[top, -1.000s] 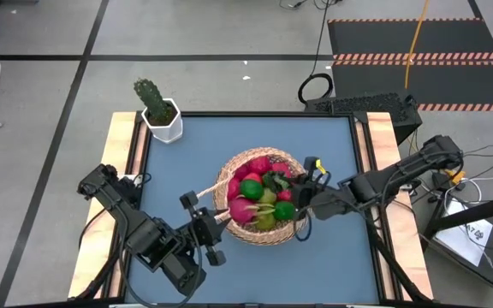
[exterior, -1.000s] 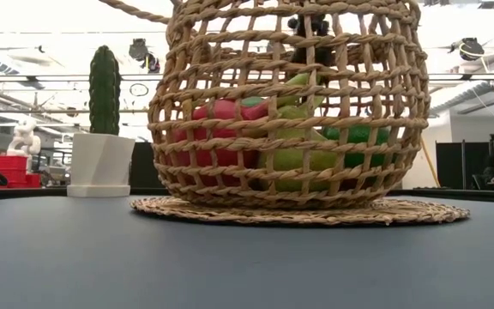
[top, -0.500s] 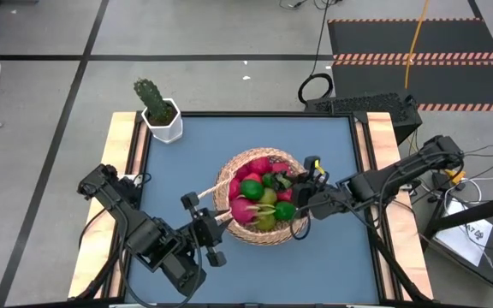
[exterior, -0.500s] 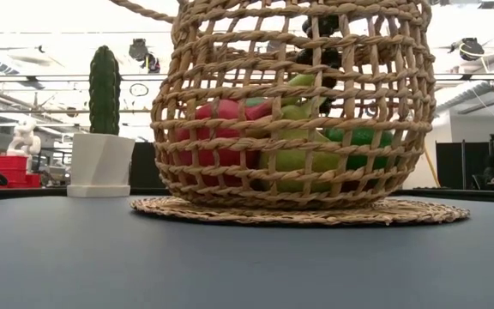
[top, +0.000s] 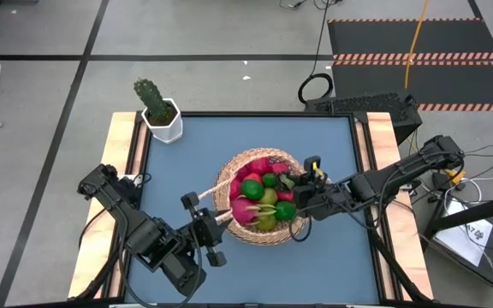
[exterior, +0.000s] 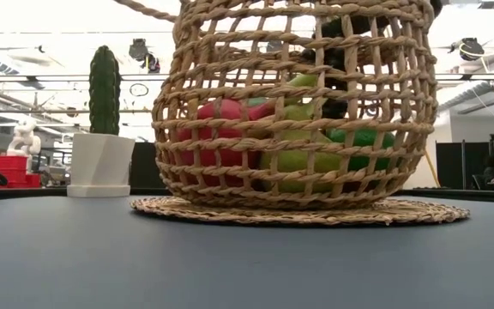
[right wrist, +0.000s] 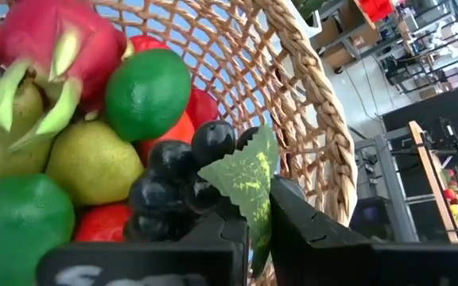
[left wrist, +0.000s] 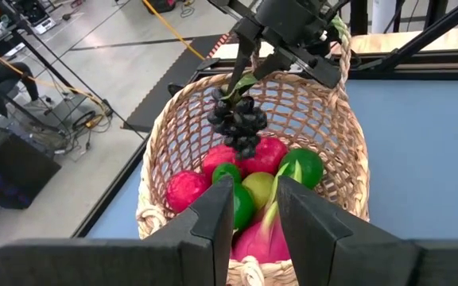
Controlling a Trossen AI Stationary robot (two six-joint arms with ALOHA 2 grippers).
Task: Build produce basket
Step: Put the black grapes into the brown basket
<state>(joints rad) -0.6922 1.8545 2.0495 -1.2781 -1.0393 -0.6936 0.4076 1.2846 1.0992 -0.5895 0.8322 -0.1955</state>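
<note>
Over the big round tan wicker basket (top: 259, 198), the right gripper (left wrist: 245, 62) pinches the dark grape bunch (left wrist: 239, 123) by its stem while the left gripper (top: 221, 219) clamps a handle, so I'd lower gently onto the fruit pile before letting go.

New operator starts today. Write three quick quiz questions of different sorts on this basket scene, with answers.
1. True or false: the right gripper holds the grape bunch over the basket.
2. What does the left gripper grip? A) the basket's handle B) a lime C) the cactus pot
3. Where on the table does the potted cactus stand?

Key: 1 true. 2 A. 3 At a far corner, on the left arm's side.
</note>
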